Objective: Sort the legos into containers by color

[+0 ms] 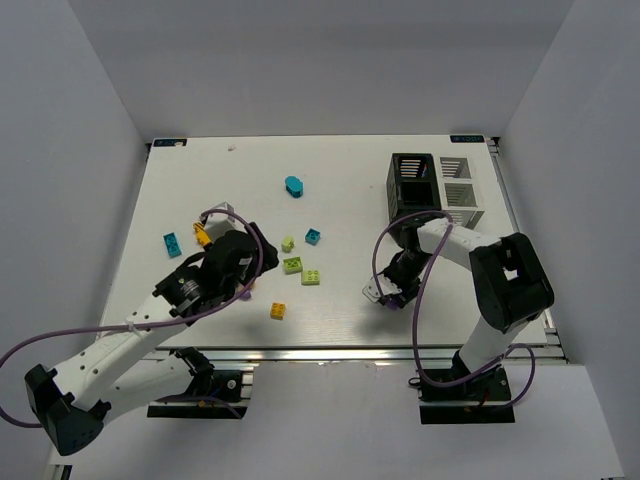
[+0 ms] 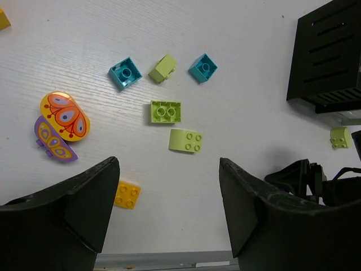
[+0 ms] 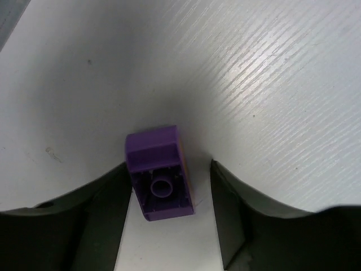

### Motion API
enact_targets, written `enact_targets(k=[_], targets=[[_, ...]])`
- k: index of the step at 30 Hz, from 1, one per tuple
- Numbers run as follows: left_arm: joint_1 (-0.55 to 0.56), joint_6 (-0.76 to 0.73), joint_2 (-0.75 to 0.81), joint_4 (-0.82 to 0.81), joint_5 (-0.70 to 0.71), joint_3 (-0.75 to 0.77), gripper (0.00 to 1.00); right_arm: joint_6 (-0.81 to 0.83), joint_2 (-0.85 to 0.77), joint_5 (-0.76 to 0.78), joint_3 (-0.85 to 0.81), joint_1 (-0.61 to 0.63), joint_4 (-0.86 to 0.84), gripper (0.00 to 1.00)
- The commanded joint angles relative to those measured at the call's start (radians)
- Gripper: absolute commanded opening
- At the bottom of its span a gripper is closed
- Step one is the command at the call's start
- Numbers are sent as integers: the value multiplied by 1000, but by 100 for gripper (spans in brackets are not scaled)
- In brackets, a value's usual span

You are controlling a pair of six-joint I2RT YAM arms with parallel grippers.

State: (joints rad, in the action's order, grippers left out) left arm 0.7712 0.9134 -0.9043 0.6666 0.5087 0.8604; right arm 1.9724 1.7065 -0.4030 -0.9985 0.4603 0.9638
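My right gripper is low over the table and open. A purple lego lies between its fingers, hollow side up, against the left finger with a gap to the right one. My left gripper hangs open and empty above the scattered legos: lime bricks, teal bricks and an orange brick by its left finger. The black bin and the white tray joined to it stand at the back right.
An orange butterfly piece and a purple one lie left of the lime bricks. A teal oval brick and a teal brick sit farther out. Another lime brick lies near the right arm.
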Motion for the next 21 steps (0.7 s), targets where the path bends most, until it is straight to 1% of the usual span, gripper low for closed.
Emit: enact_targets(k=[1,2,3,6,7,8,9,12,13,14,16,17,18,19,20,21], targets=[[-7,38,34,7,25,-17,80,16,-4,38,15,11,-14,53],[-7,44,39,4,25,-20,80,8,-5,38,14,11,-13,48],[-9,54,48,1,28,-26,80,-4,-8,35,8,8,-7,39],[-9,67,59,-9,33,-41,79,-17,-37,21,5,5,4,33],[-9,76,65,-12,36,-43,79,-29,-45,-3,0,5,13,27],[-10,79,65,-13,37,-44,78,-47,-60,-20,-23,3,18,24],[-9,82,68,-15,40,-49,78,-106,-67,-39,-38,1,23,15],[-12,114,77,-10,56,-57,77,-243,-87,-131,-141,-18,16,1],[-13,134,82,-7,62,-61,76,-368,-90,-181,-175,-28,10,0],[-13,143,90,-7,63,-72,75,-445,-90,-203,-246,-49,-16,0],[-16,172,100,-4,68,-84,73,-612,-88,-235,-322,-75,-60,0],[-18,180,104,-5,68,-98,72,-820,-81,-231,-359,-87,-98,0],[-18,185,113,-9,67,-106,70,-910,-76,-229,-392,-124,-161,0],[-21,192,117,-16,65,-116,66,-1075,-67,-235,-455,-147,-189,0],[-21,196,122,-19,65,-119,64,-1149,-64,-241,-480,-172,-218,0],[-24,197,128,-24,65,-123,62,-1229,-62,-240,-506,-225,-290,0]])
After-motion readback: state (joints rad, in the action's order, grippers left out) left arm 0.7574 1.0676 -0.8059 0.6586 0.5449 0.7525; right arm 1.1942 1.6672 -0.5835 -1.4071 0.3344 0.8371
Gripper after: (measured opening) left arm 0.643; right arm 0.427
